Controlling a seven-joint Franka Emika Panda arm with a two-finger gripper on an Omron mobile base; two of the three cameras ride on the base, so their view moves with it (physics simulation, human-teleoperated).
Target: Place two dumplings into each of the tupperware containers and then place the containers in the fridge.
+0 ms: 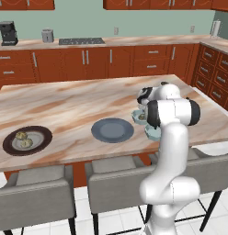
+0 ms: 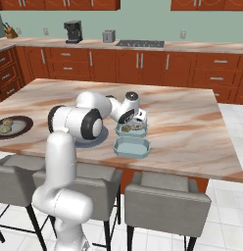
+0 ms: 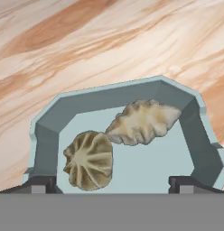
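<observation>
We see our gripper (image 3: 112, 182) with jaws wide apart, holding nothing, over a tupperware container (image 3: 50, 119), two dumplings (image 3: 89, 159) touching inside; second container (image 2: 131, 146) just beside

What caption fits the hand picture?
Open gripper above a tupperware container holding two dumplings.

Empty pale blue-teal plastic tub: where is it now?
In the right base view the empty pale blue-teal rectangular plastic tub sits near the marble island's front edge, just in front of the matching tub holding dumplings.
</observation>
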